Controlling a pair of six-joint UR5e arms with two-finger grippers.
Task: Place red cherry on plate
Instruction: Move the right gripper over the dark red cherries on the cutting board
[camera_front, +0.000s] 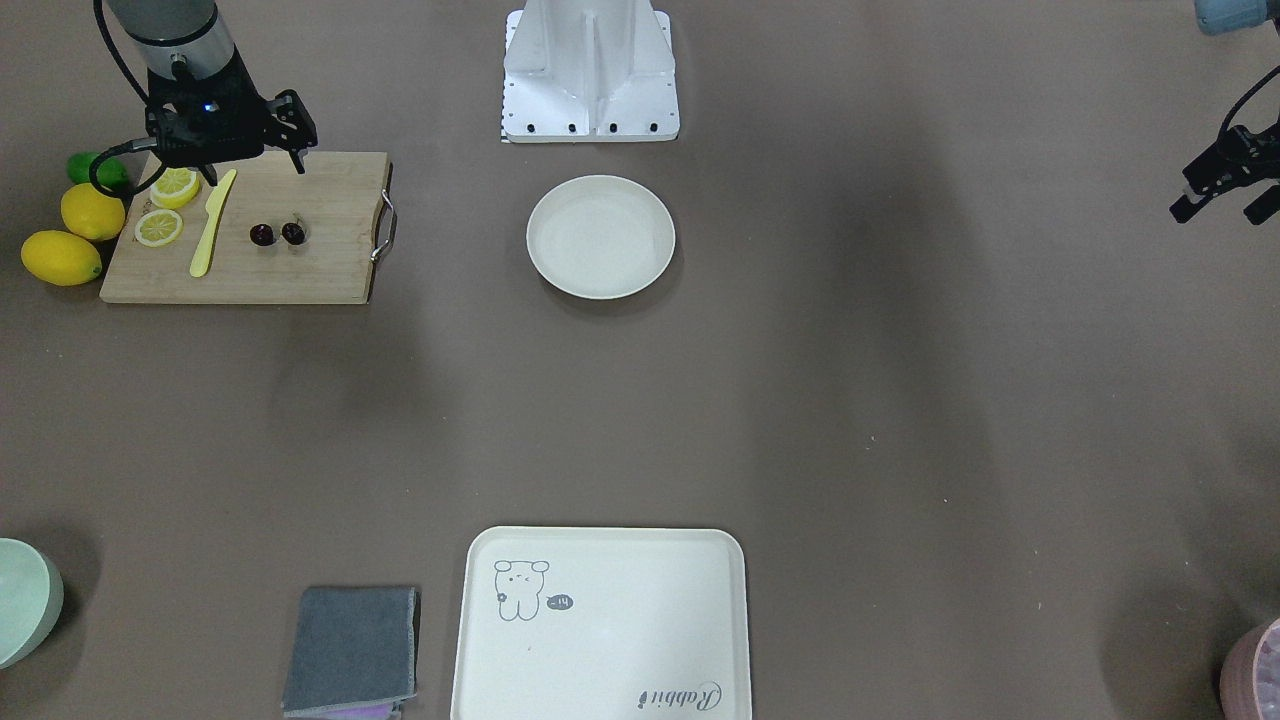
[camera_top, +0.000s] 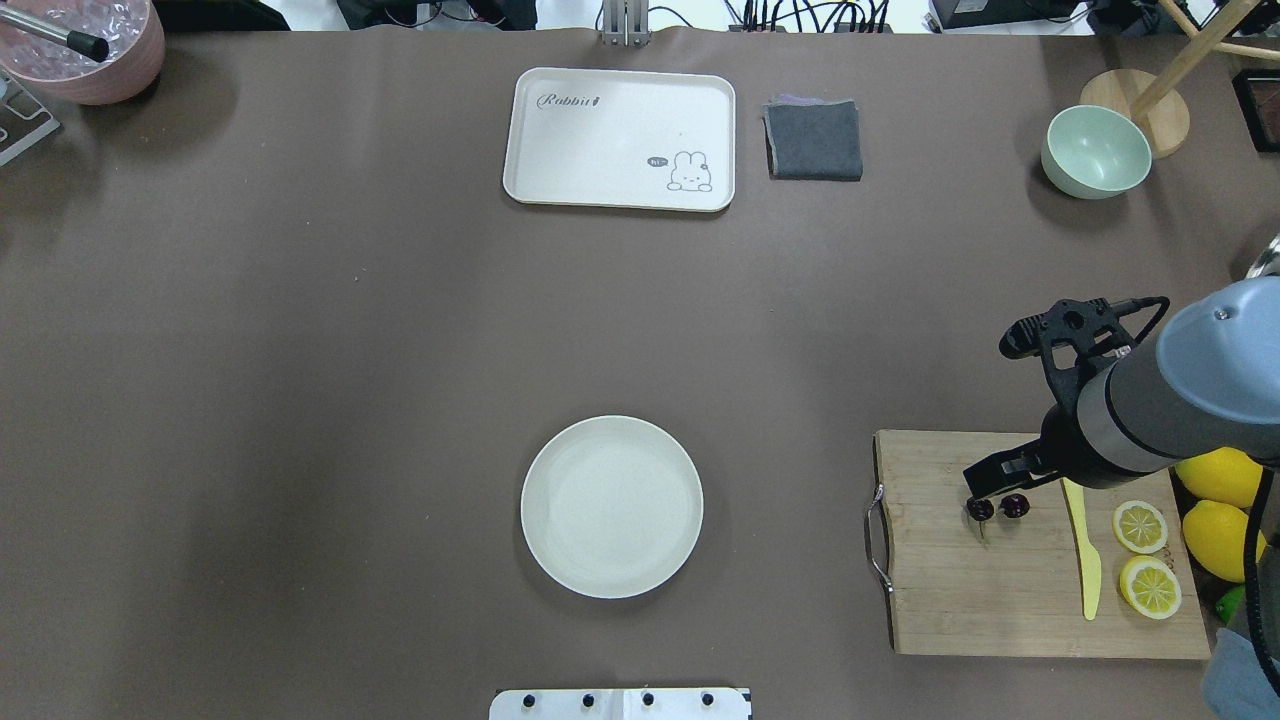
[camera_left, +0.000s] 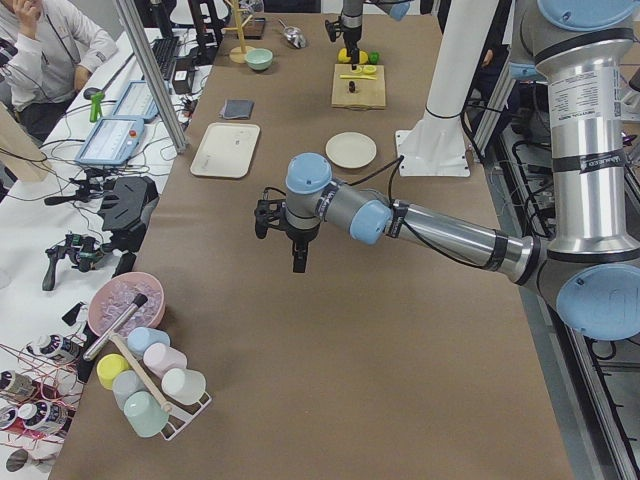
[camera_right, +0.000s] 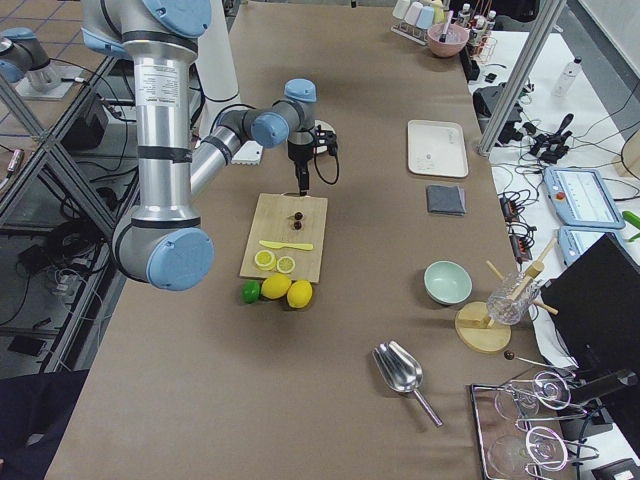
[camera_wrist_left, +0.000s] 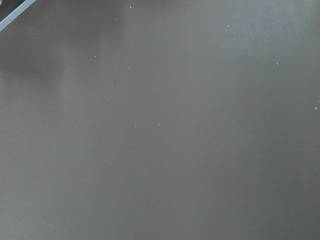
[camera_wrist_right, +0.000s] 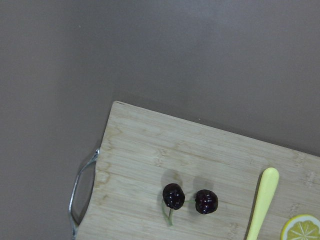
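The red cherry (camera_front: 262, 235) (camera_top: 981, 509) (camera_wrist_right: 174, 196), a dark glossy pair with a thin stem, lies on the wooden cutting board (camera_front: 300, 270) on the robot's right side. My right gripper (camera_front: 255, 172) hangs open above the board, roughly straight over the cherry, with nothing between its fingers. The round cream plate (camera_front: 600, 237) (camera_top: 611, 507) sits bare in the middle, in front of the robot's base. My left gripper (camera_front: 1225, 205) hovers open over bare table far to the other side. Its wrist view shows only the brown table.
On the board lie a yellow knife (camera_front: 212, 238) and two lemon slices (camera_front: 160, 228). Whole lemons (camera_front: 62, 257) and a lime (camera_front: 97, 172) lie beside it. A rabbit tray (camera_front: 600, 625), grey cloth (camera_front: 352, 650), mint bowl (camera_front: 25, 600) and pink bowl (camera_top: 85, 45) line the far edge.
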